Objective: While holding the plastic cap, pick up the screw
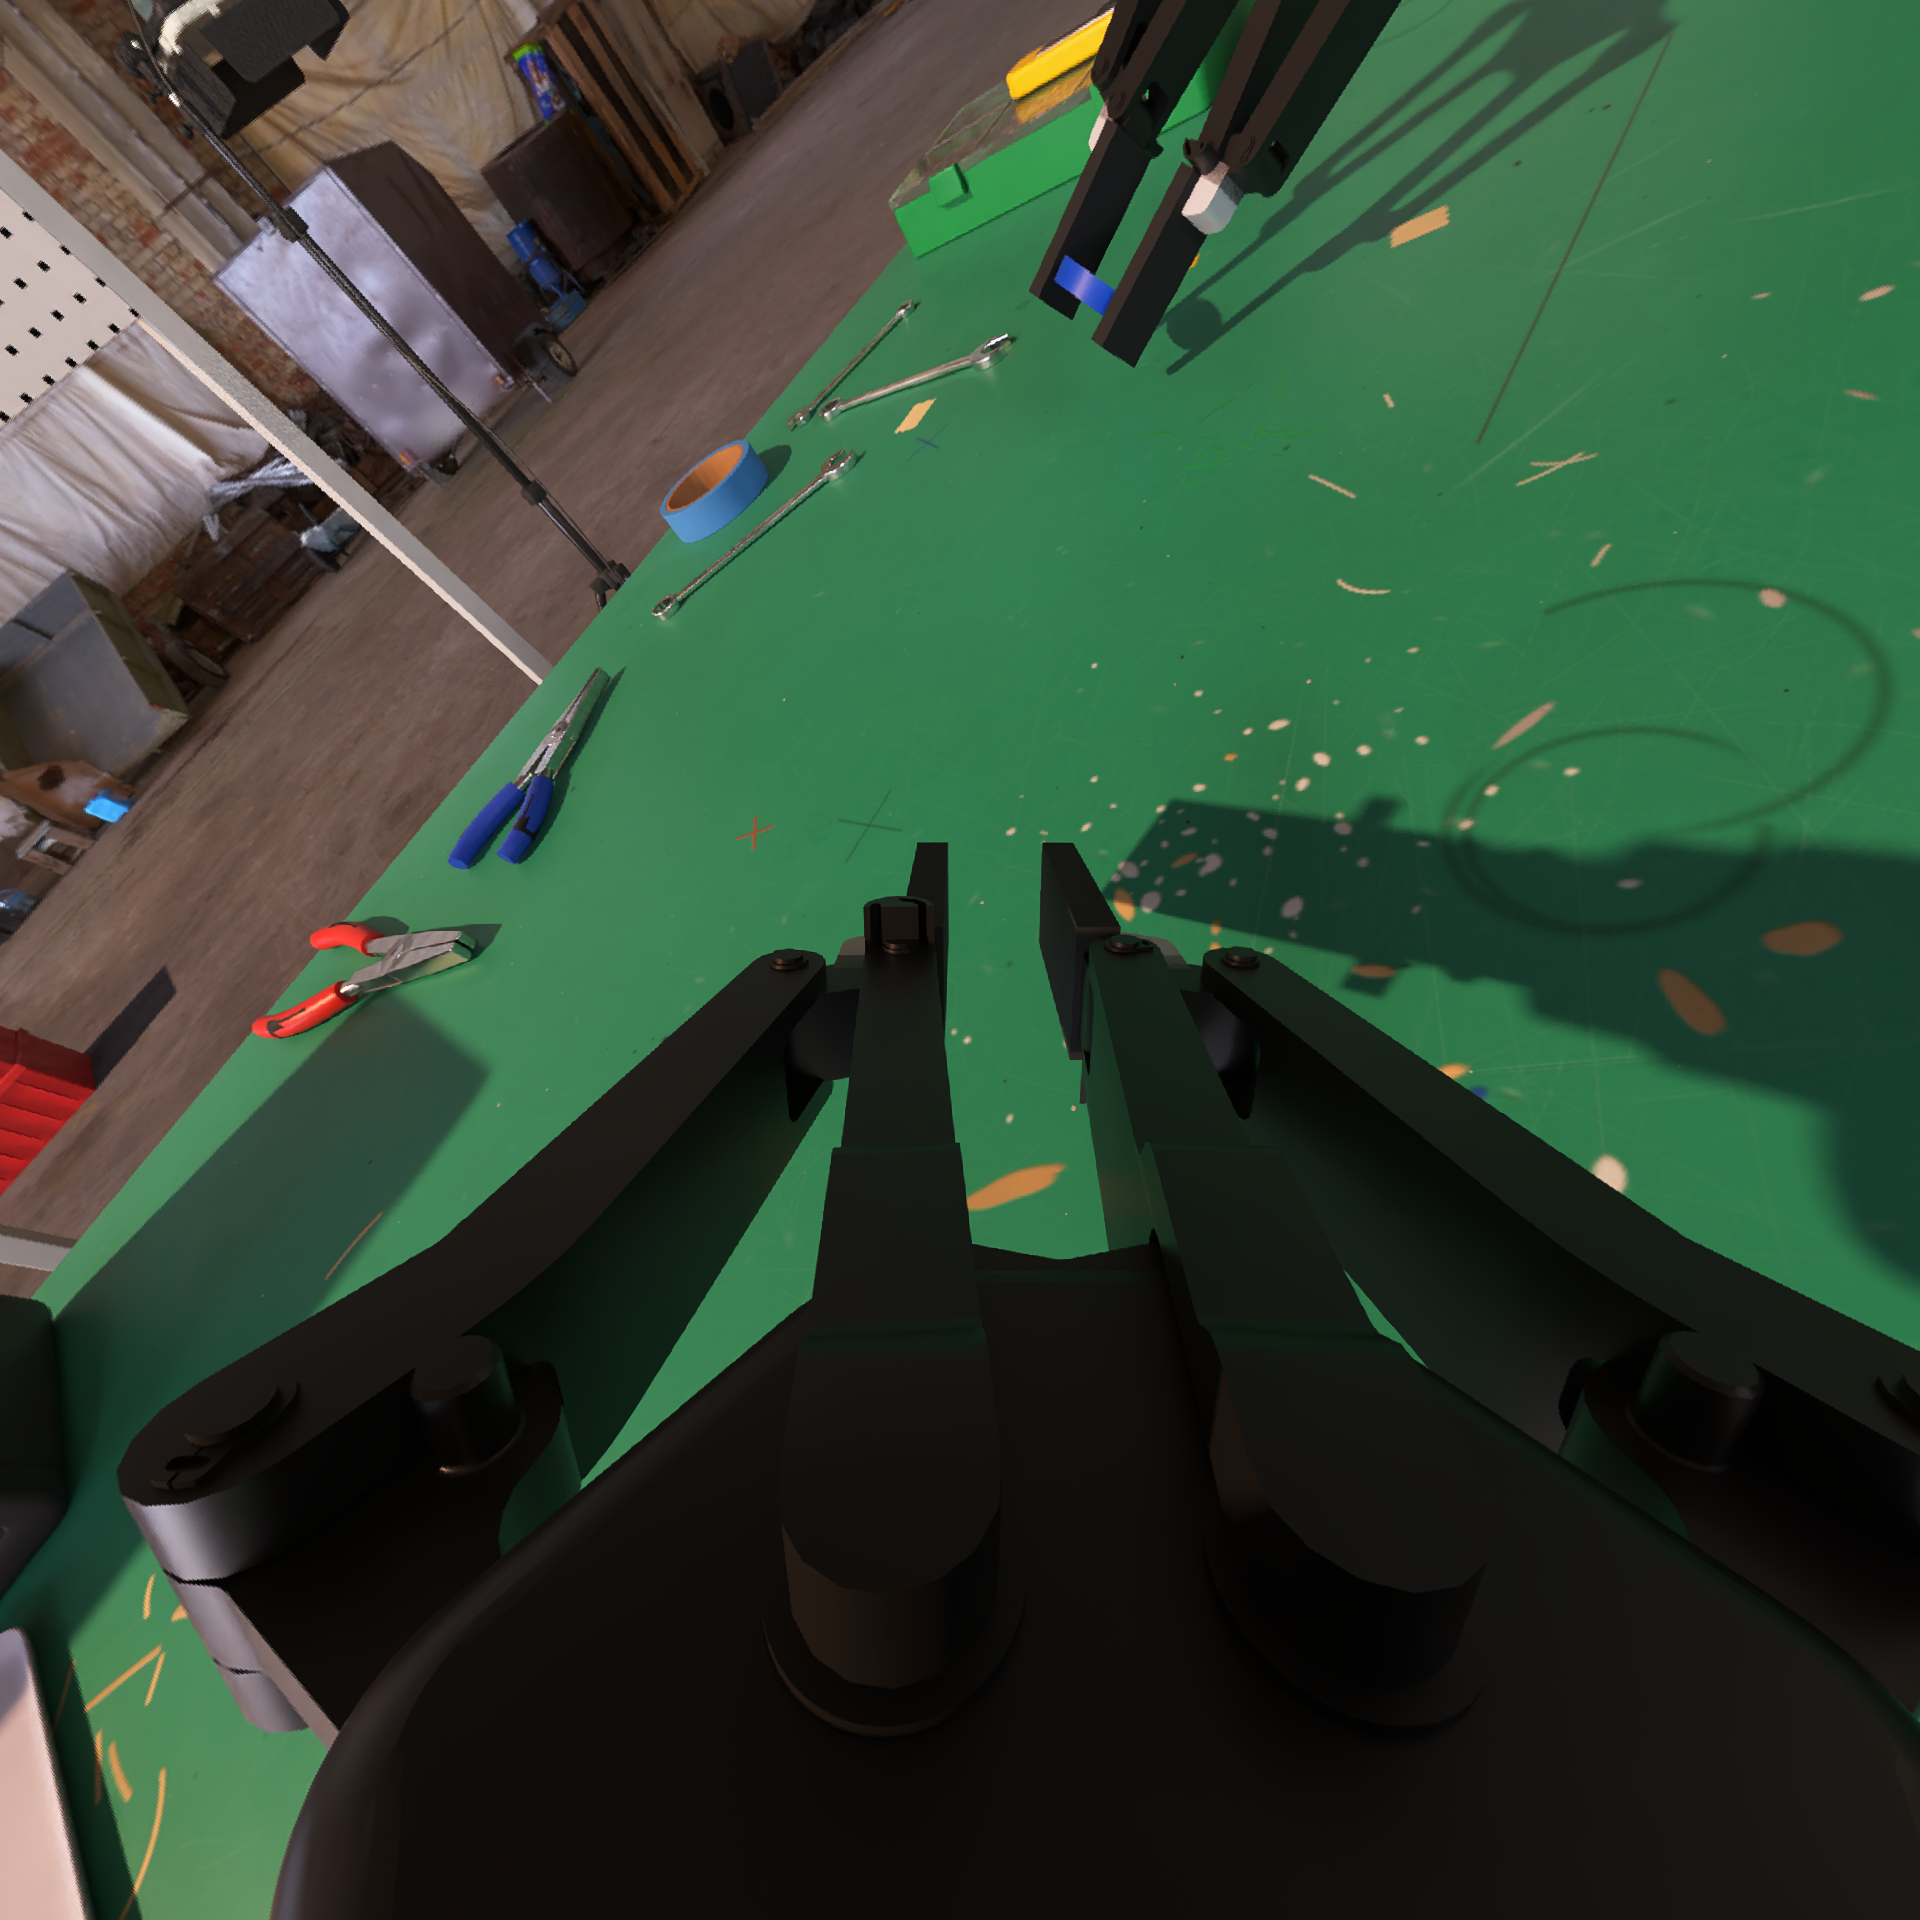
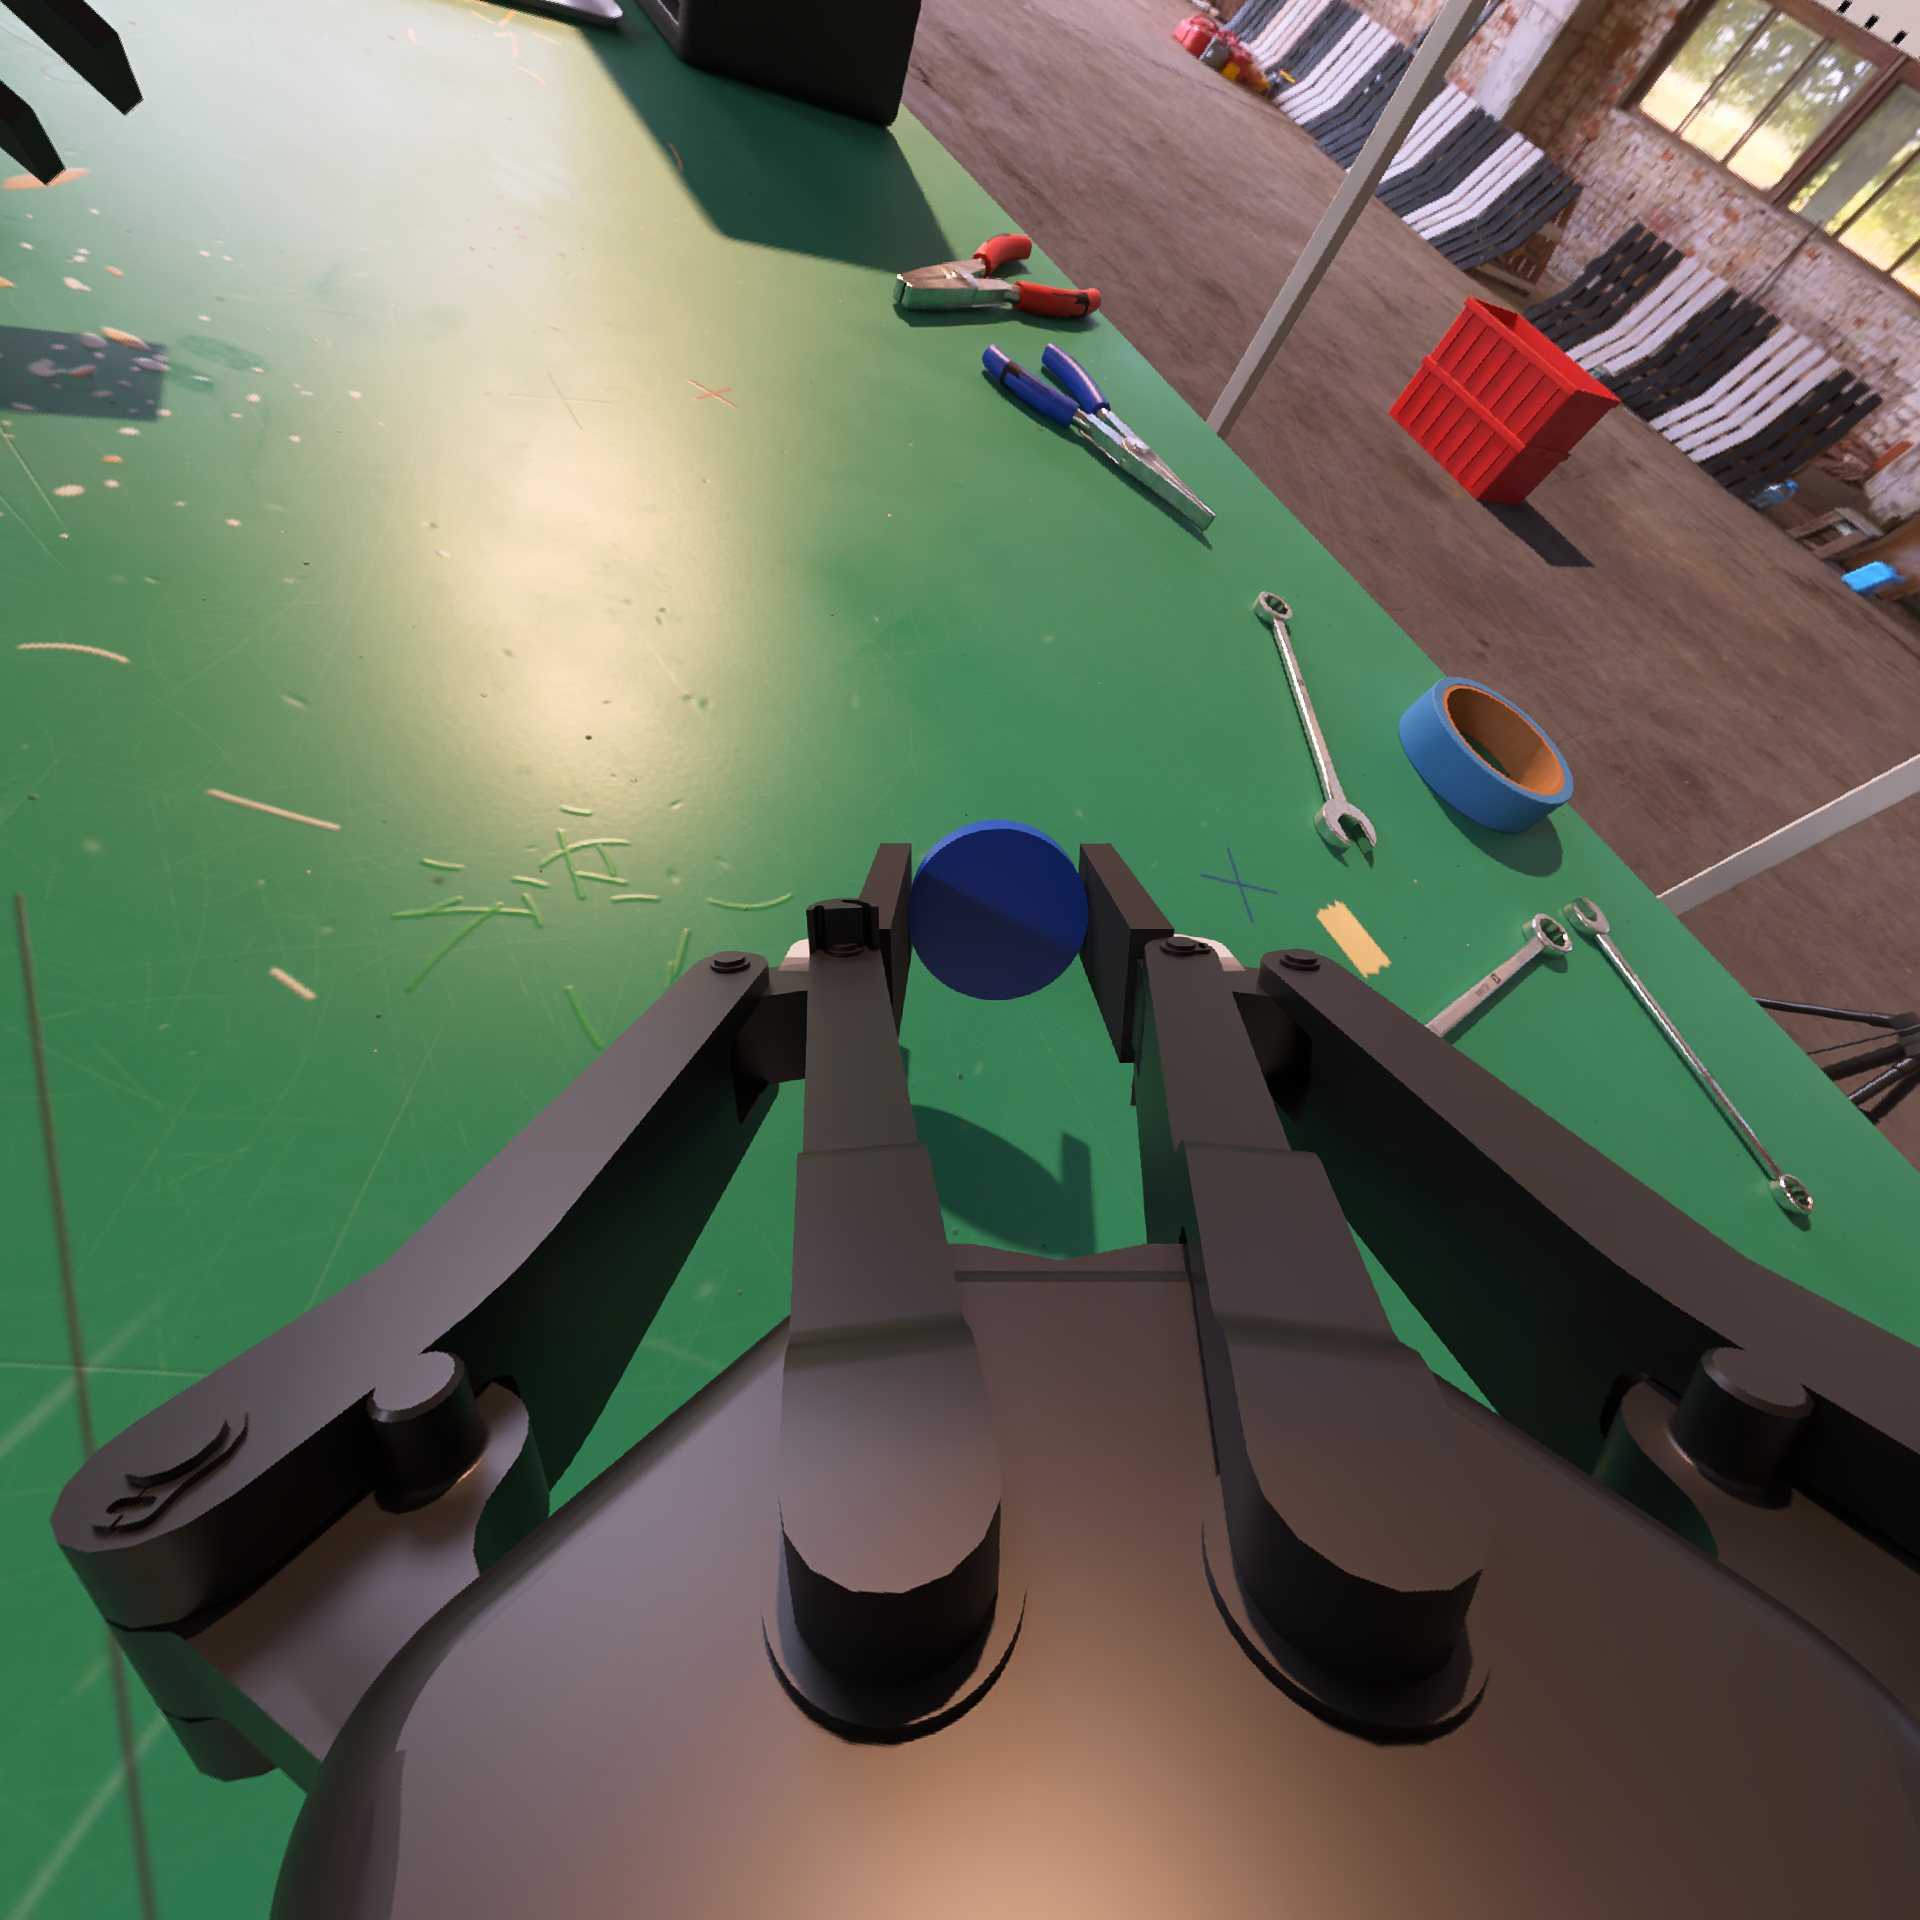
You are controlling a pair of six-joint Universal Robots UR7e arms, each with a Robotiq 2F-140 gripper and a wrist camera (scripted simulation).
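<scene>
I am gripping the blue plastic cap (image 2: 997,914) in my right jaws, one pad pressing on each side of its round rim, and I am carrying it clear of the green counter (image 2: 520,623), with its shadow falling underneath. My left jaws are standing partly open with nothing between them, hovering over a bare, paint-flecked patch of the counter. I am not finding the screw in either view, so I cannot tell where it is lying. It may be sitting outside both frames or hiding behind my own linkages. I am therefore treating this step as a search before a grasp. I am planning to sweep the left wrist slowly over the counter until a small metal thing shows, and I am taking care not to mistake the pale flecks and scraps for it. The tools along the counter's edge, namely the wrenches (image 2: 1311,717), the roll of blue tape (image 2: 1486,753), the blue-handled pliers (image 2: 1091,426) and the red-handled pliers (image 2: 987,281), are lying well apart from my left jaws and are not what I am after. I am judging that a screw will roll or skid if nudged, so I am intending to come straight down over it, with one pad on each side of its shank, and close gently. Meanwhile the right grip must not loosen or tilt, since a smooth round cap could slip.
</scene>
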